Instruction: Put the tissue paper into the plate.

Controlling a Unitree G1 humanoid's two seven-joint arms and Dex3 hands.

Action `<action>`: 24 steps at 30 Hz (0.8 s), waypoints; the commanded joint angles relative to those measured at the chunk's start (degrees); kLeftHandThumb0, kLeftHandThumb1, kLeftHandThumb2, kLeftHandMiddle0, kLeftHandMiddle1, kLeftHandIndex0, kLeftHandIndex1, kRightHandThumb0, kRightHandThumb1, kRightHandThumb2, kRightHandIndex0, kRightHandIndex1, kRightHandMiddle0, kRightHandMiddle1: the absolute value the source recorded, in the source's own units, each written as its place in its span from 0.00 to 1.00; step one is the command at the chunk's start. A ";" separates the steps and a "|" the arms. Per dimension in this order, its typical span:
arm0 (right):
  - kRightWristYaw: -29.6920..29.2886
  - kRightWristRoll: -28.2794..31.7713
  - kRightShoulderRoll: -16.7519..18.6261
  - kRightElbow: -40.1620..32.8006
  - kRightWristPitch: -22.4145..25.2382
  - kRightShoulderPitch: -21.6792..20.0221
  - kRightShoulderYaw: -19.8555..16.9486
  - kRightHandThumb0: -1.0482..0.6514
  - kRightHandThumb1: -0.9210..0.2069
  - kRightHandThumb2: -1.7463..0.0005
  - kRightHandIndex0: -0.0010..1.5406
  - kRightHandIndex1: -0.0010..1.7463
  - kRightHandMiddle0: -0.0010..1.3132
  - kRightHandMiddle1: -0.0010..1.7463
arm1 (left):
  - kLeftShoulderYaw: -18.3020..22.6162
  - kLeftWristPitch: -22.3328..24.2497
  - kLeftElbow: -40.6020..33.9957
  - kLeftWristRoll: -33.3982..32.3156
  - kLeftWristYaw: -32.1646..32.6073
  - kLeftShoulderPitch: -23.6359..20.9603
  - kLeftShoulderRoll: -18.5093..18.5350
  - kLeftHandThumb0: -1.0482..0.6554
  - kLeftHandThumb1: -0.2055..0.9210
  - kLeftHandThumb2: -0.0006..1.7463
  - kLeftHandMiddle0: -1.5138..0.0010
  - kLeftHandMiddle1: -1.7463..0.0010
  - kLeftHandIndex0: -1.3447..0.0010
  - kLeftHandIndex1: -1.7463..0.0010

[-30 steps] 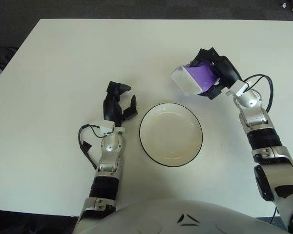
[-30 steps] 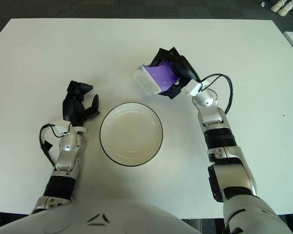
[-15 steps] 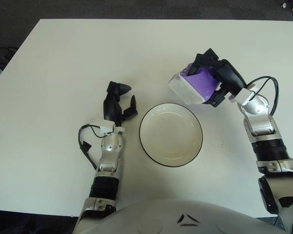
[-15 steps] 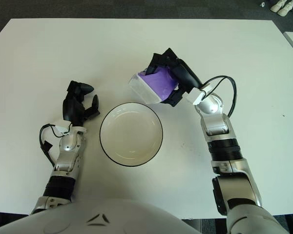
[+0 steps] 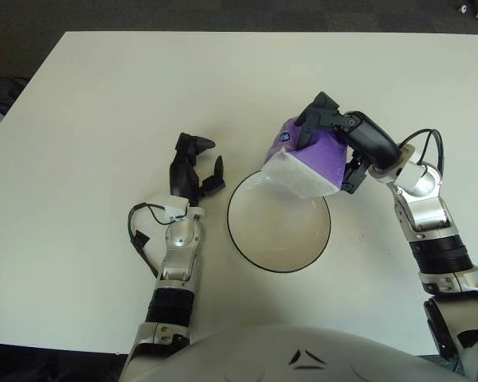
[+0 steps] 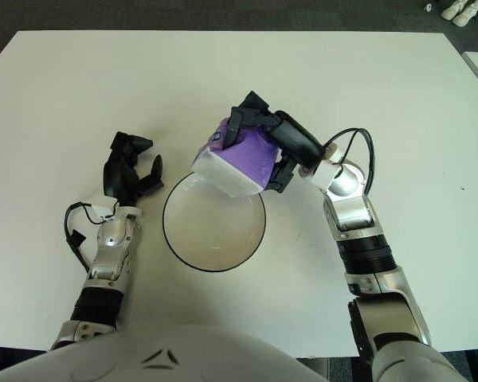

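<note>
- A white desk fills most of both views, its top plain and matte.
- Dark floor shows beyond the desk's far edge and down its left side.
- A small pale object lies on the floor at the top right corner, past the desk; too small to tell what it is.

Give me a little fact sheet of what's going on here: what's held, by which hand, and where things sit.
held item: purple tissue pack
holder: right hand, fingers clasped around the pack
position: pack over the plate's far rim
plate: white, dark-rimmed, nothing in it, on white table
left hand: beside the plate's left, holding nothing
</note>
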 commanded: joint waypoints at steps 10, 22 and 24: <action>11.95 7.65 -1.81 -8.91 7.67 3.74 2.84 0.53 0.69 0.10 0.85 1.00 0.85 1.00 | -0.03 3.48 4.40 -0.63 -0.25 3.90 -1.03 0.61 0.64 0.53 0.59 0.28 0.68 0.00; 17.55 1.39 -5.15 -11.52 6.33 2.54 4.32 0.53 0.65 0.16 0.80 1.00 0.79 1.00 | 0.14 3.20 4.82 -0.86 -0.70 3.87 -0.75 0.61 0.65 0.52 0.60 0.28 0.69 0.00; 18.29 1.17 -5.47 -11.78 6.62 2.16 4.69 0.53 0.64 0.16 0.80 1.00 0.79 1.00 | 0.12 3.11 4.84 -0.84 -0.72 3.84 -0.75 0.61 0.65 0.53 0.59 0.28 0.69 0.00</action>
